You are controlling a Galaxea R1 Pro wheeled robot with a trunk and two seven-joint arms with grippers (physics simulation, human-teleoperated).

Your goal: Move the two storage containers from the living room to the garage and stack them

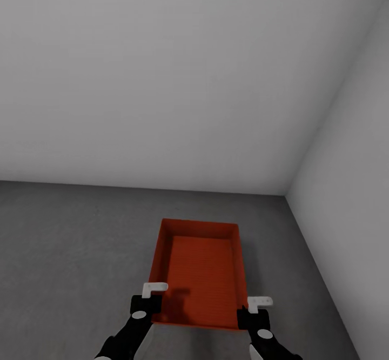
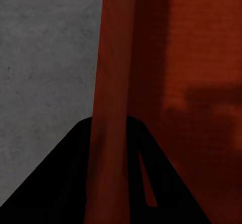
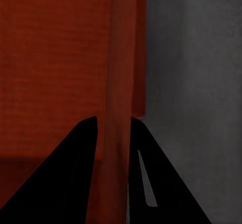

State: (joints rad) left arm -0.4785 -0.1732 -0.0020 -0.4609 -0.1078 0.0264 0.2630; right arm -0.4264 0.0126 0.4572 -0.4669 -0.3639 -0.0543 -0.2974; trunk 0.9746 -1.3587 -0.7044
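Orange-red storage container (image 1: 202,271), open and with nothing inside, ribbed bottom visible, near the corner of the dark grey floor (image 1: 70,241) where two white walls (image 1: 162,79) meet. Clamped at both near corners: left gripper (image 1: 147,301) on the left wall, right gripper (image 1: 253,312) on the right wall.

Two arms, glossy black casings, rounded segments. Left arm (image 1: 125,339): black wrist housing with pale grey round cap on top. Right arm (image 1: 266,341): same black shell, same pale round cap. White L-shaped bracket (image 1: 154,288) above left wrist; matching white bracket (image 1: 260,302) above right wrist, small holes in it. Wrist views: end effector fingers (image 2: 55,183) (image 3: 60,173) flat black wedges, each pair with narrow slit in one finger.
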